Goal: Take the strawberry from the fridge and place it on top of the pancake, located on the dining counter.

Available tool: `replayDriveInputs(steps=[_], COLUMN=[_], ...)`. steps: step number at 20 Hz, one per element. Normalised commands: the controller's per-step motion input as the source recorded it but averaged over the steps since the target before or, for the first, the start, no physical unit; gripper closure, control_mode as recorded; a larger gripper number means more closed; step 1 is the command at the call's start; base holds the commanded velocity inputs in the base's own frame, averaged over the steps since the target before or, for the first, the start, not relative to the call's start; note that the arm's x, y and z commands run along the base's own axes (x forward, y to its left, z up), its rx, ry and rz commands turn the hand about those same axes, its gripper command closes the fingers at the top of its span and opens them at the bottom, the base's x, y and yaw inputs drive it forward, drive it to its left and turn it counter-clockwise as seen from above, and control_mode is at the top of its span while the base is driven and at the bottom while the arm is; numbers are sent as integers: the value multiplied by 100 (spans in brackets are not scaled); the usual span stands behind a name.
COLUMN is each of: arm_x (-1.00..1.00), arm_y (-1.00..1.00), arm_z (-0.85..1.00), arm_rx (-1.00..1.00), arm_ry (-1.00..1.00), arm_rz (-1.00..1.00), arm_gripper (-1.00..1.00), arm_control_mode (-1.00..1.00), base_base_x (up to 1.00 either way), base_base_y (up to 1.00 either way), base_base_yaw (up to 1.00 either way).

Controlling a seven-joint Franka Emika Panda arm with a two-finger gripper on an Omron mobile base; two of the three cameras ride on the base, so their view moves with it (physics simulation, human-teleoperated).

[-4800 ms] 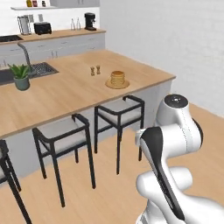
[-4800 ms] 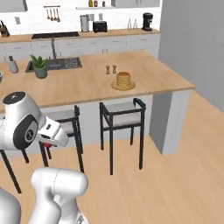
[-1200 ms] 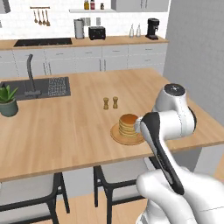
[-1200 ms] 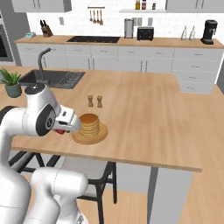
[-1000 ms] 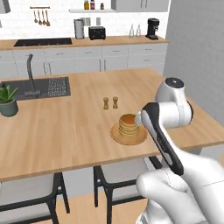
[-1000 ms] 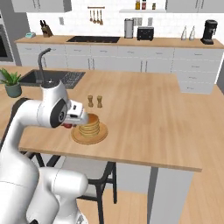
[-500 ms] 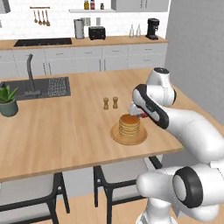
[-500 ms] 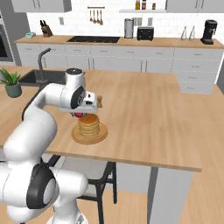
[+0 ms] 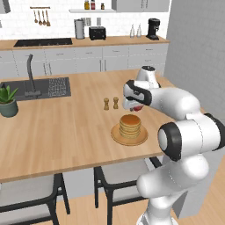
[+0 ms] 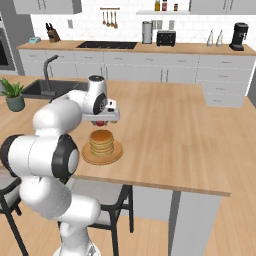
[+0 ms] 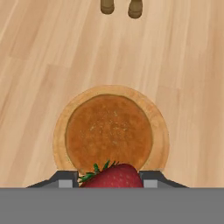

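The gripper (image 11: 112, 183) hangs over the dining counter (image 9: 66, 132) with its jaws partly closed on the strawberry (image 11: 113, 176), held there because the berry has yet to be set on the pancake (image 11: 109, 131), which sits directly below on its round tan plate (image 11: 161, 135). In the hand view the stack lies nearly centred under the berry, a sign that the hand is lined up for a straight drop rather than a sideways carry. From the left base view the strawberry (image 9: 138, 108) shows as a small red spot under the white hand, above and just behind the pancake (image 9: 130, 125); the right base view puts the strawberry (image 10: 101, 122) above the pancake (image 10: 101, 141) as well, apart from it, not touching. The plate (image 10: 114, 153) stands near the counter's front edge, within easy reach of the arm. Two small brown shakers (image 9: 110, 103) stand a little further back, clear of the drop path. Much of the berry is cut off at the bottom of the hand view, so how deep the fingers sit on it is hard to tell, though the finger tips show on either side of it. The exact gap between berry and stack cannot be judged from any view
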Motion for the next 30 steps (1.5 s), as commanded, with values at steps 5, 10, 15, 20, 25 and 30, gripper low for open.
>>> replayDriveInputs(steps=[5,10,15,20,25,30], arm_x=[56,-16,1,6,-10,-6], arm_y=[14,2,9,6,-1,6], arm_z=[-25,-32,-29,-5,0,-2], arm_rx=[0,0,0,0,0,0], arm_ry=[0,3,-1,0,0,0], arm_rz=[0,0,0,0,0,0], arm_gripper=[100,100,100,100,100,100], arm_control_mode=[-100,-100,-100,-100,-100,-100], base_base_x=[0,0,0,0,0,0], base_base_y=[0,0,0,0,0,0], base_base_yaw=[0,0,0,0,0,0])
